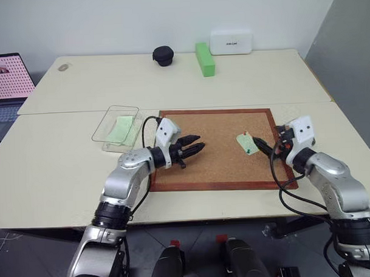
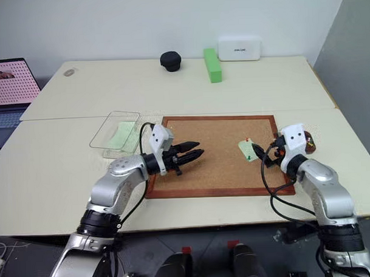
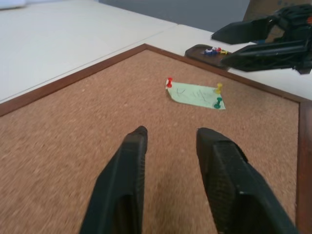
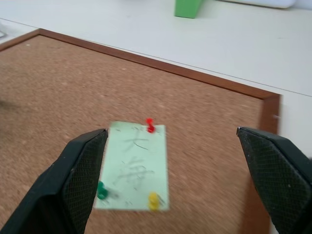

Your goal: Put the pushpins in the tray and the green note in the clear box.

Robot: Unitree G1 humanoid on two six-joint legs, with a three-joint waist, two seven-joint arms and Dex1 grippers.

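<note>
A pale green note [image 1: 246, 142] lies on the cork board [image 1: 216, 171], held by a red pushpin [image 4: 150, 125], a green one [image 4: 102, 190] and a yellow one [image 4: 153, 199]. My right gripper [image 4: 171, 135] stands wide open just short of it, low over the board's right side. My left gripper [image 3: 173, 132] hovers over the board's left part, pointing toward the note, its fingers a narrow gap apart with nothing between them. The dark brown tray [image 3: 195, 50] sits past the board's right edge with a few pushpins [image 3: 213, 50] in it. At the left, the clear box [image 1: 114, 109] holds another green slip [image 1: 121, 128].
At the back of the table stand a bright green block [image 1: 205, 59], a white case [image 1: 231, 42] and a black round object [image 1: 163, 55]. A laptop [image 1: 7, 84] sits at the far left. The table's right edge is close to my right arm.
</note>
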